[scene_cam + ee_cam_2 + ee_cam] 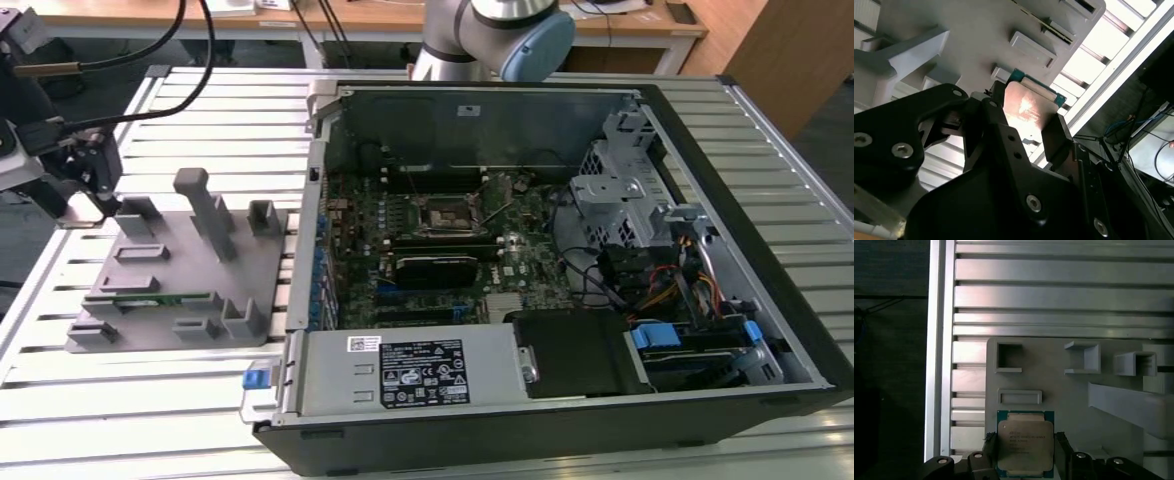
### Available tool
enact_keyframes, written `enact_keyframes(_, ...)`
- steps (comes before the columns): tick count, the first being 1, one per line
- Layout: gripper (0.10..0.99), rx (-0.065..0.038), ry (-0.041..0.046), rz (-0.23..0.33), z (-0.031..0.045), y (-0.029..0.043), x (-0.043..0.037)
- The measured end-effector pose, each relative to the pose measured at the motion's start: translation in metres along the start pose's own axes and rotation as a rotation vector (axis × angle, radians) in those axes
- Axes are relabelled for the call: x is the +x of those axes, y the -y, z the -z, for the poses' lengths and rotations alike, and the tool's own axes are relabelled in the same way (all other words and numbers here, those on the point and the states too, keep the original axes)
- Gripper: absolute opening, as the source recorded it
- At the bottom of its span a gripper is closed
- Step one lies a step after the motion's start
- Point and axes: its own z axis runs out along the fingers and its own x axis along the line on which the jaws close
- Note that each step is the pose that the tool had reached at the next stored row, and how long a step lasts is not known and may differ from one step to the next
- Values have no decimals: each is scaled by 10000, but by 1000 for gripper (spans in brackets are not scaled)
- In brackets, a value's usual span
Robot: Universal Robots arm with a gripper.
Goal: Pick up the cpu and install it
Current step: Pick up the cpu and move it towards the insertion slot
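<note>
Two fingers (988, 450): set against opposite edges of the cpu (1025, 442), one on each side, touching it in both wrist views; judged clenched on the chip.
Gripper (91, 195): at the exterior view's far left, over the far left corner of the grey fixture (174, 290).
Cpu place: between the fingertips, silvery lid facing the first wrist camera, at the fixture's corner; lifted clear.
Cpu axis: close to square, so no long axis to speak of; green border lined up with the fixture's edges.
Socket (447, 212): silvery frame toward the back of the motherboard (514, 255), toward the exterior view's right of the gripper and well apart from it.
Between the two: the fixture's upright posts (200, 205), then the left wall of the open case (534, 440).
Nearer arm: one arm only, at the chip.
Surface: ribbed aluminium table (134, 400), level; fixture flat on it, just beside the case.
Room at the fixture: tall posts close on the gripper's right in the exterior view; green memory stick (154, 297) lying in a near slot, apart from the chip.
Room at the socket: dark board parts close around it, cables (674, 290) and drive cages further right; judged a tight spot, open from above only.
</note>
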Motion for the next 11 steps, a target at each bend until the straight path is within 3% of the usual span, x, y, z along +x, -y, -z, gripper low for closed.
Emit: enact_keyframes(11, 541, 1, -1, 0, 230, -11, -2)
